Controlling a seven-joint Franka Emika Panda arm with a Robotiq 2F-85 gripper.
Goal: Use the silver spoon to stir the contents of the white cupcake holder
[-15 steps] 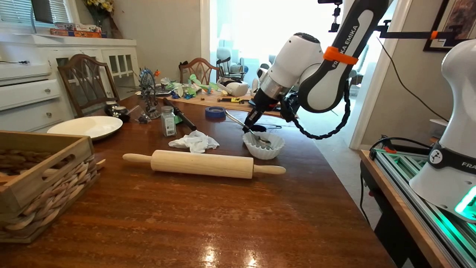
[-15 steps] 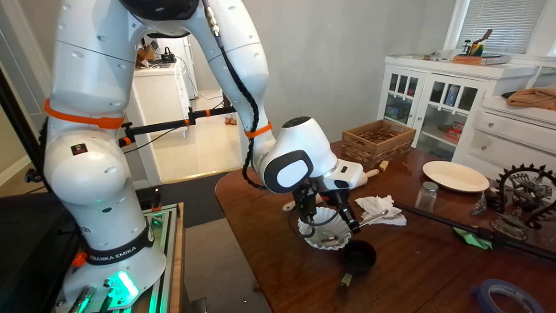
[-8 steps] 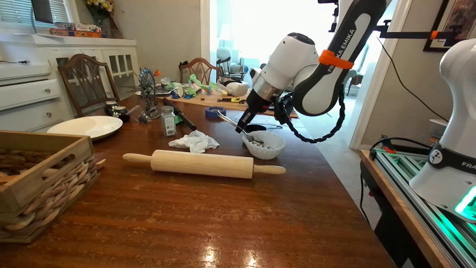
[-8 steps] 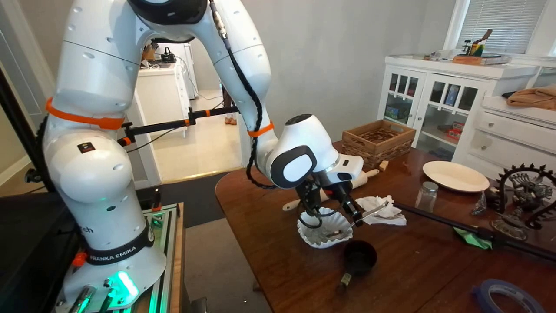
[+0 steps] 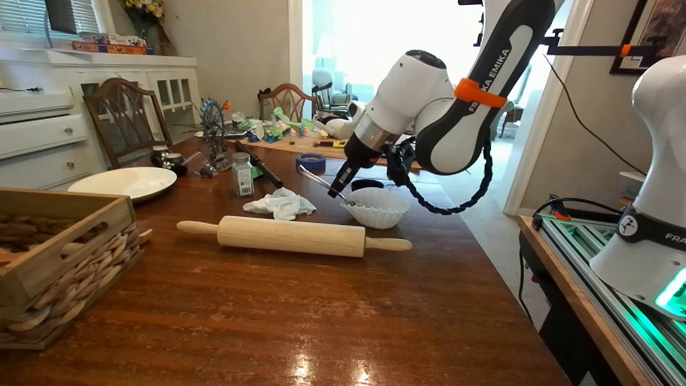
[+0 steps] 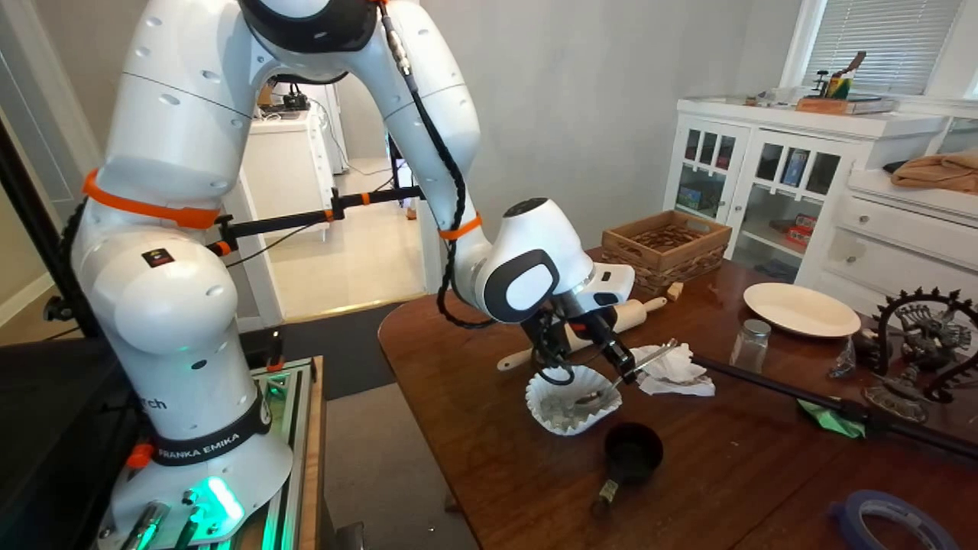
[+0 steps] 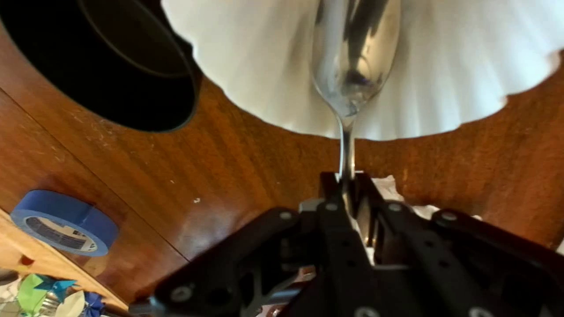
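Note:
The white cupcake holder, a fluted round cup, stands on the table in both exterior views and fills the top of the wrist view. My gripper is shut on the handle of the silver spoon. In an exterior view the gripper is just beside the holder's rim; it also shows there. The spoon's handle slants up past the fingers. Its bowl lies inside the holder near the gripper-side wall. The holder's contents are hard to make out.
A dark cup with a handle stands close to the holder. The rolling pin lies in front of it in an exterior view. A crumpled white tissue, a glass jar, blue tape and a white plate are also on the table.
My gripper and the spoon have moved left in an exterior view, away from the holder's middle. The spoon's bowl has shifted to the holder's side wall, whose rim now bulges toward the gripper.

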